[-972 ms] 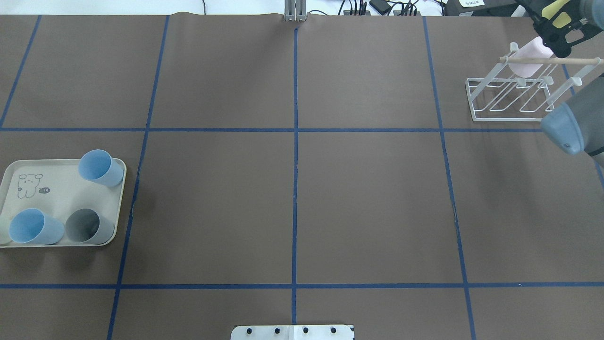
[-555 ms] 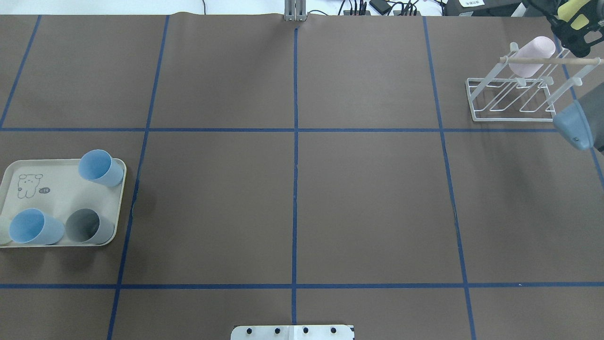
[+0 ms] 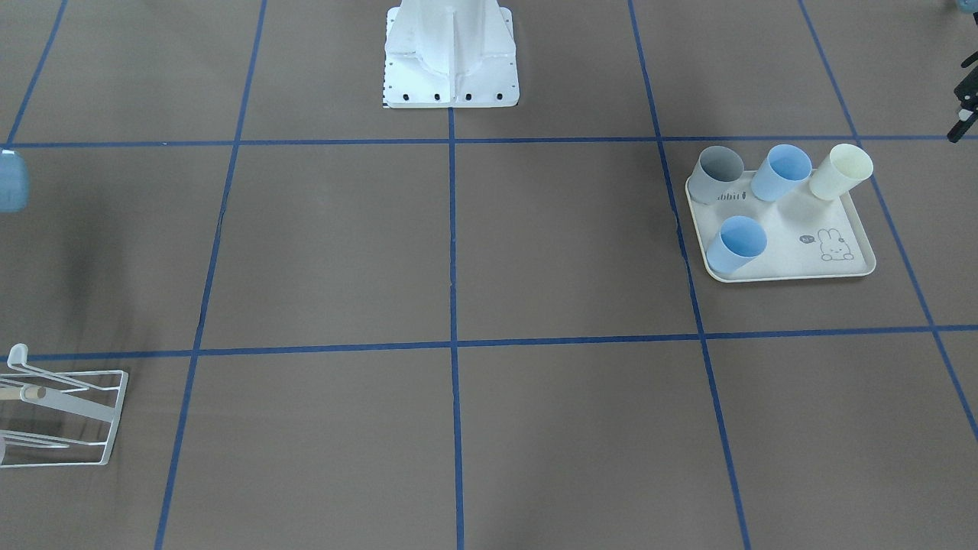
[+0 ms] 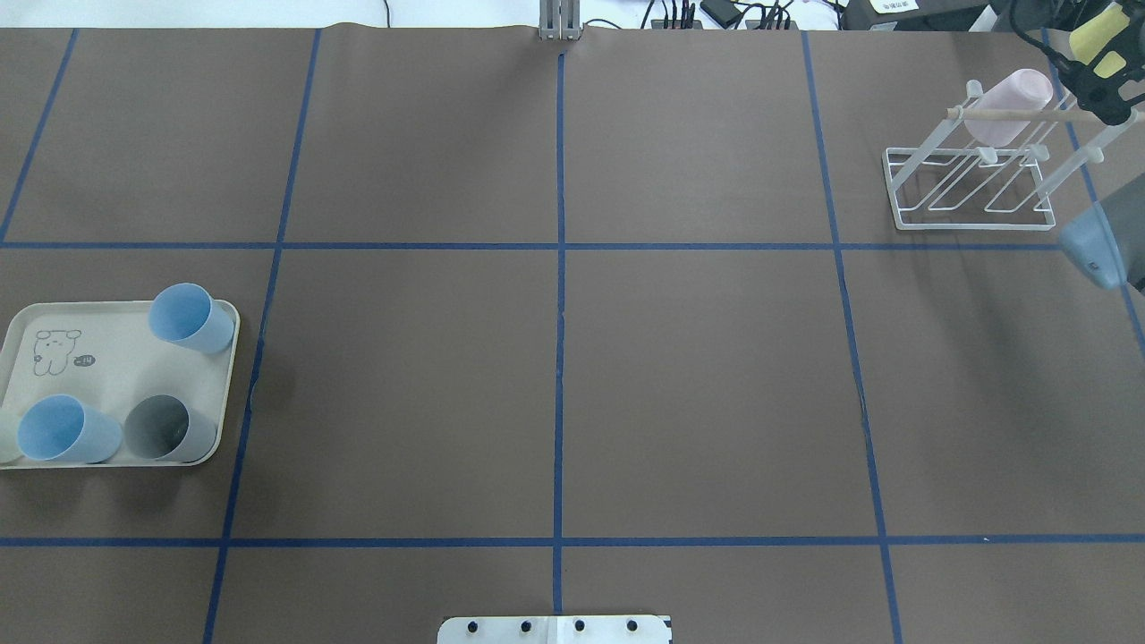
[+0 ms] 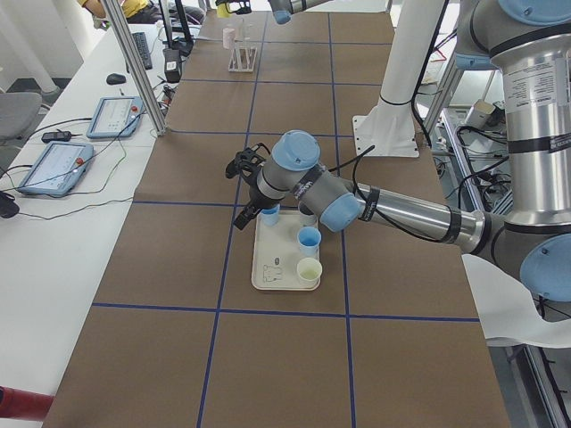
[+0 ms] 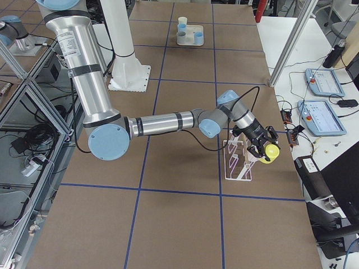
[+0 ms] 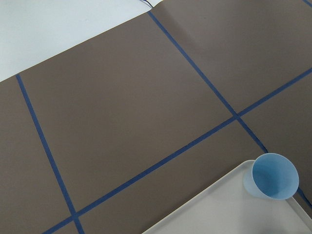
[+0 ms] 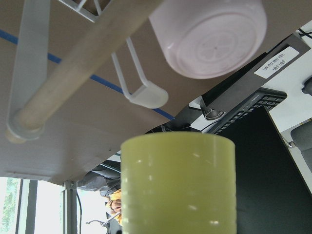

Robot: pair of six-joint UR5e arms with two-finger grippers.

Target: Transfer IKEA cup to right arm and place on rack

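**Right tool [image 6: 263, 148] holds yellow cup [image 8: 178, 185] at the rack [image 4: 971, 188]**

Clamped on the cup, the tool hangs just beside the rack's wooden rod [image 8: 83, 68]. A free prong [image 8: 144, 95] lies ahead of the cup's far end, next to a hung pink cup [image 8: 214, 36]. The left tool [image 5: 241, 194], open and empty, sits well apart.

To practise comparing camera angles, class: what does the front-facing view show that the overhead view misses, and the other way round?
Only front-facing: the cream cup in full. Only overhead: the pink cup on the rack, and the right hand holding a yellow cup. Both: the tray, the grey cup, two blue cups and the rack.
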